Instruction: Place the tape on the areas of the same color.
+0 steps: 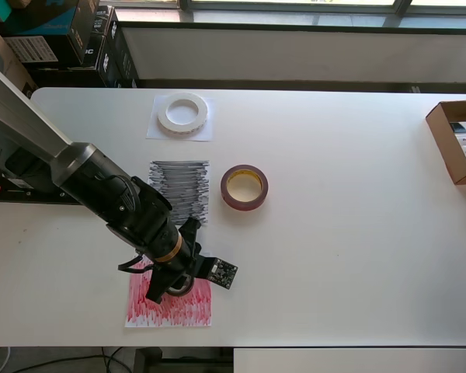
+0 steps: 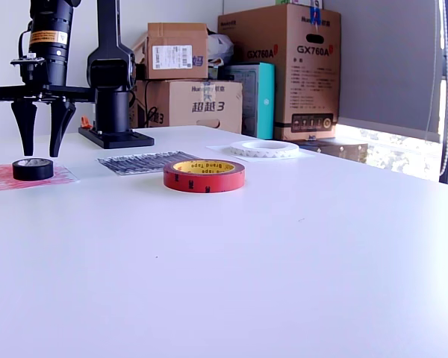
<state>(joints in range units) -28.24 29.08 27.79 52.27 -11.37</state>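
Note:
The small black ring [image 2: 33,169] lies on the red-scribbled sheet [image 1: 175,309] near the table's front edge; the overhead view mostly hides it under the arm. My gripper [image 2: 40,153] hangs just above it, fingers [image 2: 24,127] spread apart, holding nothing. It also shows in the overhead view [image 1: 171,284]. The dark red ring [image 1: 244,187] with a yellowish core lies on bare table, right of the black-scribbled sheet [image 1: 179,190] in the overhead view. The wide white ring [image 1: 182,113] sits on the plain white sheet [image 1: 157,130].
An open cardboard box [image 1: 457,141] stands at the overhead view's right table edge. Stacked cartons [image 2: 280,71] line the far side behind the table. The arm's base [image 2: 113,134] stands beside the black-scribbled sheet [image 2: 145,161].

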